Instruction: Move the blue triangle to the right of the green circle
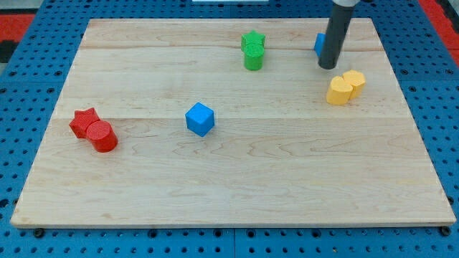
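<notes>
The blue triangle (318,44) is mostly hidden behind my rod near the view's top right; only its left edge shows. My tip (328,67) rests on the board right next to it, on its lower right side. The green circle (253,60) stands left of it, touching a green star (252,41) just above it. The blue triangle lies to the right of the green pair, about a hand's width away.
A blue cube (200,119) sits near the board's middle. A red star (84,122) and a red cylinder (104,137) touch at the view's left. Two yellow blocks (339,91) (354,81) touch just below and right of my tip.
</notes>
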Available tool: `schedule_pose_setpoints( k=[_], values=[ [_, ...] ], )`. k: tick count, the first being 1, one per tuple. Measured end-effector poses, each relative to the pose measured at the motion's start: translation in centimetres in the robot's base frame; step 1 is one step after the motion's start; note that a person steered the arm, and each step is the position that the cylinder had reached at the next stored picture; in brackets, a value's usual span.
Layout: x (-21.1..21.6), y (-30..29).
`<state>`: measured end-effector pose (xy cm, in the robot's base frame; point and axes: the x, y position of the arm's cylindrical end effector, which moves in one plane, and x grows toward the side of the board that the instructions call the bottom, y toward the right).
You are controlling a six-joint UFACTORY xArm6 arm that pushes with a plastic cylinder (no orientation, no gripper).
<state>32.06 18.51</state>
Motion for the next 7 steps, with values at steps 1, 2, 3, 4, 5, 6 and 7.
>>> schedule_pose_setpoints(
  k=[1,2,3,4,5,6,7],
  values=[
    [-0.2,3.0],
    [-2.5,3.2],
    [-6.0,2.9],
    [-8.2,2.3],
    [-7.5,1.4],
    [-4.5,1.2],
    [-2.8,0.8]
  ],
)
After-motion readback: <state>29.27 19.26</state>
